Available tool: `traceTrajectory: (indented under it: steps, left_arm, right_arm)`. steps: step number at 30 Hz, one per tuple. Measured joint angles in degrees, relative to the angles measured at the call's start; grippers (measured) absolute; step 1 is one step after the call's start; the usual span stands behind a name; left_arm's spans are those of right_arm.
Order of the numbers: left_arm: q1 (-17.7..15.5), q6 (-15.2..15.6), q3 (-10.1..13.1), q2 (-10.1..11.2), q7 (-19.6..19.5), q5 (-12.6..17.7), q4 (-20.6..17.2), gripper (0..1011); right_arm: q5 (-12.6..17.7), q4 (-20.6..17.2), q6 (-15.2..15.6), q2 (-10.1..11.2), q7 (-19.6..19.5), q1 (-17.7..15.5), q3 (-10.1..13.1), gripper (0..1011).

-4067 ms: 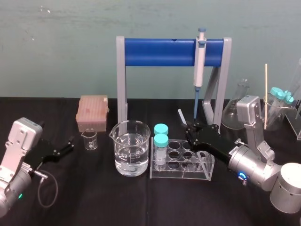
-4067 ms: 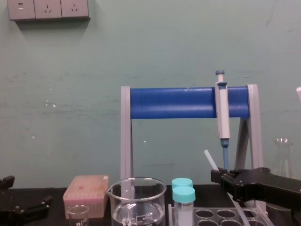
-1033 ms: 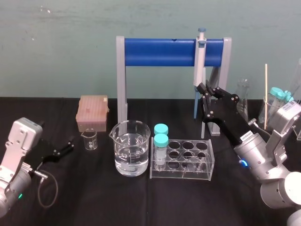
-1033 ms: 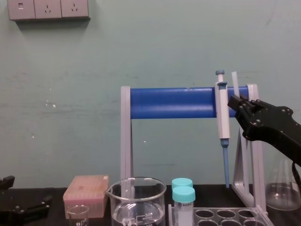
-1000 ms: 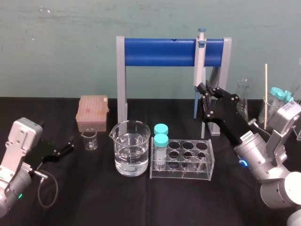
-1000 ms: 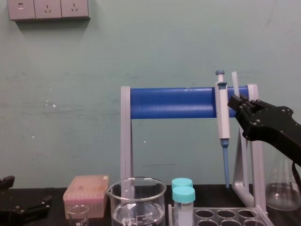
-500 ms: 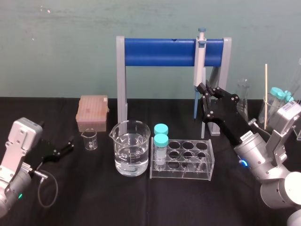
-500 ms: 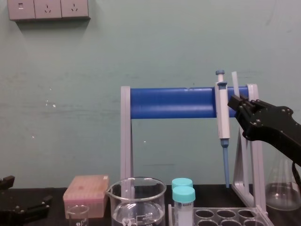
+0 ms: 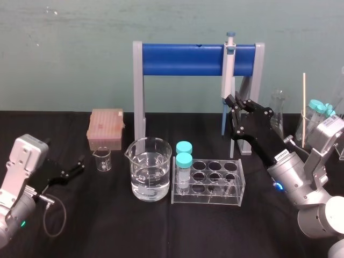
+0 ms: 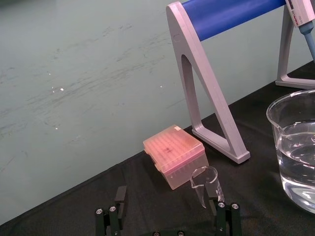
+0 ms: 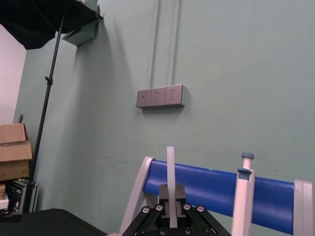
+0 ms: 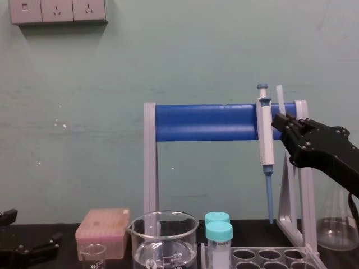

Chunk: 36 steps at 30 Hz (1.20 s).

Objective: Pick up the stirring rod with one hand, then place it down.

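The right gripper (image 12: 284, 123) hides only the middle of the stirring rod (image 12: 279, 97) (lower end visible).

large beaker (image 9: 151, 172) (part-filled) | pink tip box (image 9: 106, 128) | pipette (image 9: 228, 75) hung on blue stand (image 9: 183, 59) | tube rack (image 9: 209, 187)

A laboratory, plainly. On the black-draped bench (image 9: 107, 226): a glass beaker (image 9: 150, 177) of clear liquid, a smaller beaker (image 9: 102, 159), a clear tube rack (image 9: 215, 189) with two teal-capped tubes (image 9: 184, 161), a pink pipette-tip box (image 9: 105, 129), a conical flask (image 9: 277, 115). Behind, a white-and-blue pipette (image 9: 228, 72) hung on a blue-barred stand (image 9: 183, 59), and beside it a thin glass stirring rod (image 12: 279, 100). At the back, a plain teal wall (image 12: 168, 56) with a row of sockets (image 12: 56, 11).
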Motion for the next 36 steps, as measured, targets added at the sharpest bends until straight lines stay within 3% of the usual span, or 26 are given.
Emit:
traceTrajectory:
  steps: [36]
  left_arm:
    - [0.0, 0.0, 0.0, 0.0, 0.0, 0.0, 0.0, 1000]
  right_arm:
    - [0.0, 0.0, 0.0, 0.0, 0.0, 0.0, 0.0, 69]
